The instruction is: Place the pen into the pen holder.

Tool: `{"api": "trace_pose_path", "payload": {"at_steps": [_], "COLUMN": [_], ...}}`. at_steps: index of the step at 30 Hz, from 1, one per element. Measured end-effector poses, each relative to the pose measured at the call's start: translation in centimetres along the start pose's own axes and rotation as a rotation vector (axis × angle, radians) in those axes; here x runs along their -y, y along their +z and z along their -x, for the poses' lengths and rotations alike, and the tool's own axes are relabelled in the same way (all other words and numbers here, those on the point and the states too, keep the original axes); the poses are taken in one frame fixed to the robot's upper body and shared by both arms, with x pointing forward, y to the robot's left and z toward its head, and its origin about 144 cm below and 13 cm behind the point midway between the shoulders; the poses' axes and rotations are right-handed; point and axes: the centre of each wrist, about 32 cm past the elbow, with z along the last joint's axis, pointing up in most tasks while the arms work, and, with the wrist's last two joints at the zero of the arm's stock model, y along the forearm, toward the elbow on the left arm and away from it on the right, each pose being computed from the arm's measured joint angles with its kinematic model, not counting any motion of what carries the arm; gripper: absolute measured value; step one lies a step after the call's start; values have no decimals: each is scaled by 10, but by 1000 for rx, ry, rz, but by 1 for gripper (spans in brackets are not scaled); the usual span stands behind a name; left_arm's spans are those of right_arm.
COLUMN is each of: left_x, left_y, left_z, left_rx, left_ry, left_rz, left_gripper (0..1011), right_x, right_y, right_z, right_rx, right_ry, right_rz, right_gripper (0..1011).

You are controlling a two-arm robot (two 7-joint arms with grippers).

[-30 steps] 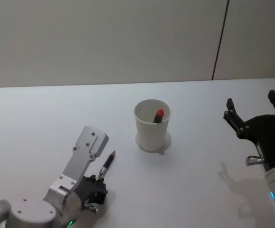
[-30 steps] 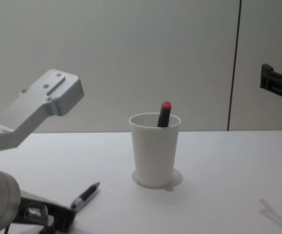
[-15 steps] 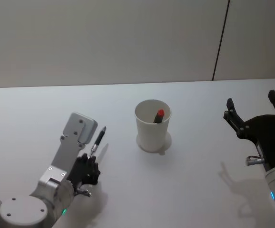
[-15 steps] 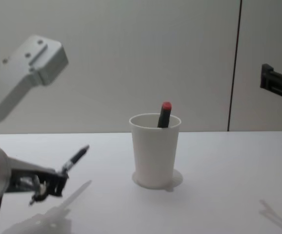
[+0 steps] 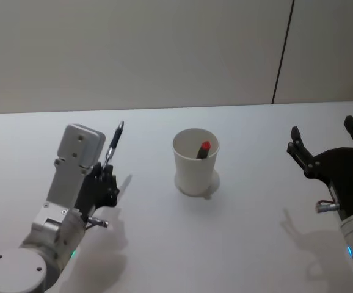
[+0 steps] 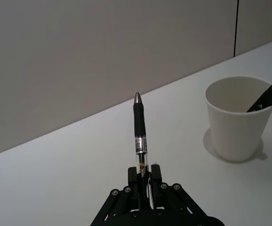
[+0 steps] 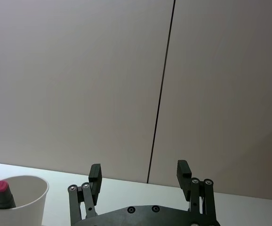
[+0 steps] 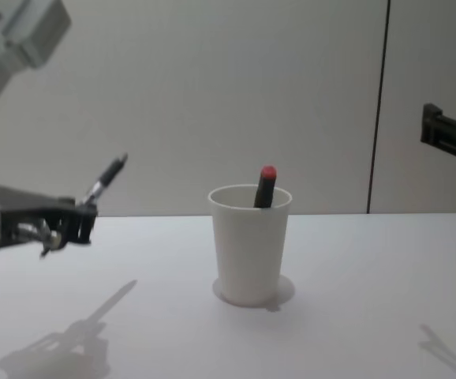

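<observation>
Since a second ago your left tool [image 5: 107, 170] is lifting the pen [image 5: 115, 138] clear of the counter [image 5: 243, 238]. It was lying flat to the left of the pen holder [image 5: 195, 163]; now it is riding in the air, about level with the holder's rim, still well to the holder's left. The tool's fingers are clenching the pen's clear lower barrel, so the dark grip and tip are pointing up and leaning slightly toward the holder. That hold is leaving most of the length free, probably so you can tip it over the rim and let it drop in. A red-capped marker [image 5: 204, 148] is already leaning inside the holder toward its far right wall, which is keeping the near left side open for you. Your right tool [image 5: 323, 135] is hanging well to the holder's right, fingers spread and gripping nothing. The pen is carrying a small printed band on its barrel, too fine to read; the holder is showing no writing.
</observation>
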Motion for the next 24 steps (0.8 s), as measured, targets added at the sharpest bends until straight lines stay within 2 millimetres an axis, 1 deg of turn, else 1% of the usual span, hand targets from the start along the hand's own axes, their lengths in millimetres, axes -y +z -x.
{"api": "trace_pose_path", "payload": {"at_steps": [12, 20, 24], "left_x": [0, 6, 8], "left_y": [0, -4, -5], "left_z": [-7, -13, -15], "left_rx": [-21, -39, -44], "left_ry": [-15, -90, -123], "left_rz": [195, 352, 403], "left_gripper": [176, 176, 176], "right_x": [0, 0, 0], "right_y": [0, 0, 0], "right_z": [0, 0, 0], "right_rx": [0, 0, 0], "right_ry": [0, 0, 0], "right_rz": [0, 0, 0], "right_gripper": [1002, 1002, 1002]}}
